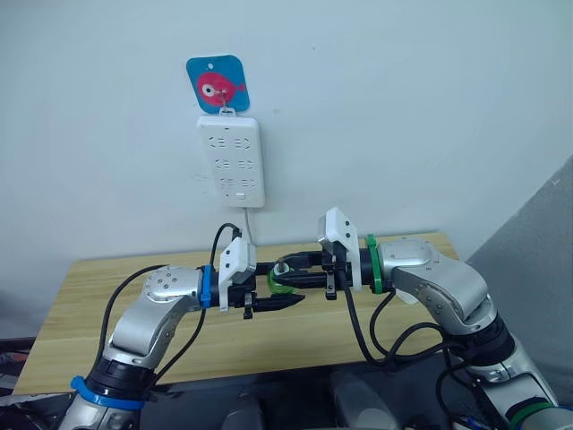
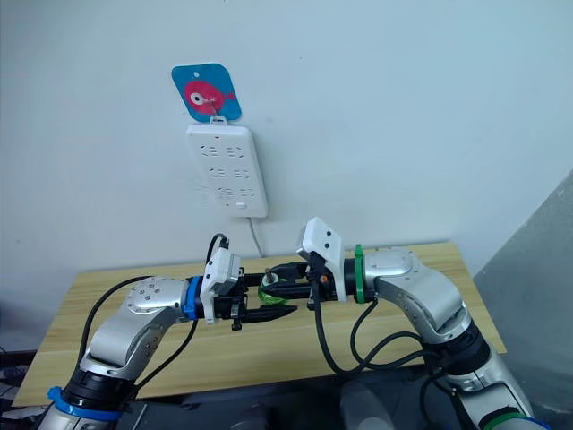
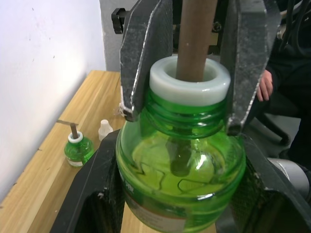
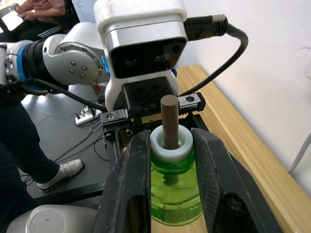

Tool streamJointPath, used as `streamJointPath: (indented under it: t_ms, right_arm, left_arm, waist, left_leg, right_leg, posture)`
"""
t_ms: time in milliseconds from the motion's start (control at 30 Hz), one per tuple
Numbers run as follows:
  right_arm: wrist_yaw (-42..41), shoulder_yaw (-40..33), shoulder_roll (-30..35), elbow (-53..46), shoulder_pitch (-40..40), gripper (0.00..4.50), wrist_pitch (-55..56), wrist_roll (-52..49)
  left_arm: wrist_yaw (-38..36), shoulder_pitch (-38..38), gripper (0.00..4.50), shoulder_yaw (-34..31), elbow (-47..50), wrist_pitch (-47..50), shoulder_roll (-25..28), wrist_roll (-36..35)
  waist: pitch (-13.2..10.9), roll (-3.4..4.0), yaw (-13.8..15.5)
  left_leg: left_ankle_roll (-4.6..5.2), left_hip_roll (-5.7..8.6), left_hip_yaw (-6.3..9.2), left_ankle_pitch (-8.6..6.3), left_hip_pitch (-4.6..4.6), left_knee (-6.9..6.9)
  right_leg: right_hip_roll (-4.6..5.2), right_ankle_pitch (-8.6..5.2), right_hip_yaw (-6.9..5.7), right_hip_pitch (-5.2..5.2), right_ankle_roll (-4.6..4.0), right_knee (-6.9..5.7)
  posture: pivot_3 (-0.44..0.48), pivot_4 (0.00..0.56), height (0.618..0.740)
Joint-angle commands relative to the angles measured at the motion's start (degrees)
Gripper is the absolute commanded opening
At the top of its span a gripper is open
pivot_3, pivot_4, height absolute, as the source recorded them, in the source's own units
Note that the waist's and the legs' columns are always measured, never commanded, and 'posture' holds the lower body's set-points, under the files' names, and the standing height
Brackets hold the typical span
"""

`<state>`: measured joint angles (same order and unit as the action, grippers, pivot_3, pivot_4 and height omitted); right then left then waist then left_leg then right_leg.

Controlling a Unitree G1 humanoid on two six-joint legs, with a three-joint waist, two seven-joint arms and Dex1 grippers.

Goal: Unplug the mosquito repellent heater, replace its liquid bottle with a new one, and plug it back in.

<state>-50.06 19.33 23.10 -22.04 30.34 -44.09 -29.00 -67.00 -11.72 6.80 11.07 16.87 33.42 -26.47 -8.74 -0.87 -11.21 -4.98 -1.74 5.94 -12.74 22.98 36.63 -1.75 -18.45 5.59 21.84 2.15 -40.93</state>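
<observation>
Both grippers meet above the table's (image 1: 107, 269) middle, sharing one green bottle (image 1: 285, 279) — the left gripper (image 1: 279, 300) is opening around its body, the right gripper (image 4: 170, 160) pinches its white neck. A second bottle (image 3: 78, 148) and a small white cap (image 3: 104, 130) stand near the table's back edge.

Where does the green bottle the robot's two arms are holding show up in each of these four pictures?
Left eye view: green liquid bottle mid-picture, between the two grippers, above the wooden table.
Right eye view: bottle just left of centre, below the power strip.
Left wrist view: bottle close up, centre.
Right wrist view: bottle lower centre, brown wick pointing up.
Shared landmark: the wooden table.
</observation>
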Motion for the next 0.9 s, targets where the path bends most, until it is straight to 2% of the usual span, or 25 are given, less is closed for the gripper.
streamJointPath:
  t_ms: [33, 167, 267, 433, 667, 900]
  right_arm:
    - [-0.82, -1.84, -0.10, -0.90, 1.33, 0.84, 1.28, -1.23]
    - [-0.71, -3.74, 0.23, -0.50, 1.59, 0.84, 1.11, -2.00]
    - [-0.40, -6.01, 0.54, -0.55, 1.68, 0.84, 0.46, -3.36]
    - [5.09, -16.78, -1.27, -0.26, 1.79, 0.84, -5.61, -11.91]
    - [22.02, -30.78, -10.60, 0.57, 0.63, 0.84, -14.88, -30.65]
    - [37.52, -35.55, -15.97, 1.49, -0.85, 0.84, -15.76, -46.32]
  left_arm:
    - [-0.62, -1.05, 3.20, -1.58, 0.14, -0.47, -0.42, -2.00]
    - [0.66, -2.07, 4.50, -1.56, -2.03, -2.22, -0.76, -0.06]
    - [1.49, -2.25, 4.50, -1.86, -3.01, -1.15, -0.83, -0.31]
    - [6.36, -1.95, 4.50, -5.02, -0.93, 6.94, -2.57, -6.32]
    - [17.28, -5.67, 4.50, -10.28, 5.20, 17.21, -8.24, -16.53]
    - [26.69, -10.12, 4.50, -15.75, 7.76, 29.98, -9.80, -31.05]
  waist:
    - [0.06, -0.04, -0.03]
    - [0.23, -0.12, -0.06]
    - [0.67, -0.33, -0.08]
    - [1.65, -0.41, -0.08]
    - [2.22, -0.56, -0.04]
    - [2.70, -0.36, -0.05]
  left_leg:
    - [0.00, 0.00, 0.00, 0.00, 0.00, 0.00]
    - [0.00, 0.00, 0.00, 0.00, 0.00, 0.01]
    - [-0.01, 0.01, 0.04, 0.00, 0.00, 0.02]
    - [-0.01, 0.02, 0.11, 0.00, 0.03, 0.02]
    - [-0.01, 0.03, 0.13, 0.00, 0.02, 0.04]
    - [0.00, 0.04, 0.13, 0.00, 0.02, 0.04]
  right_leg:
    - [0.00, 0.00, 0.00, 0.00, 0.00, 0.00]
    - [0.01, 0.00, 0.00, -0.01, 0.00, 0.00]
    - [0.01, 0.01, -0.03, -0.01, 0.00, -0.02]
    - [0.04, 0.01, -0.09, -0.02, 0.00, -0.02]
    - [0.03, 0.01, -0.11, -0.06, 0.00, -0.04]
    - [0.03, 0.01, -0.10, -0.06, 0.00, -0.07]
  posture:
    - [-0.181, 0.053, 0.710]
    - [-0.183, 0.033, 0.710]
    - [-0.180, 0.019, 0.710]
    - [-0.168, 0.000, 0.710]
    - [-0.156, 0.000, 0.710]
    - [-0.153, 0.000, 0.710]
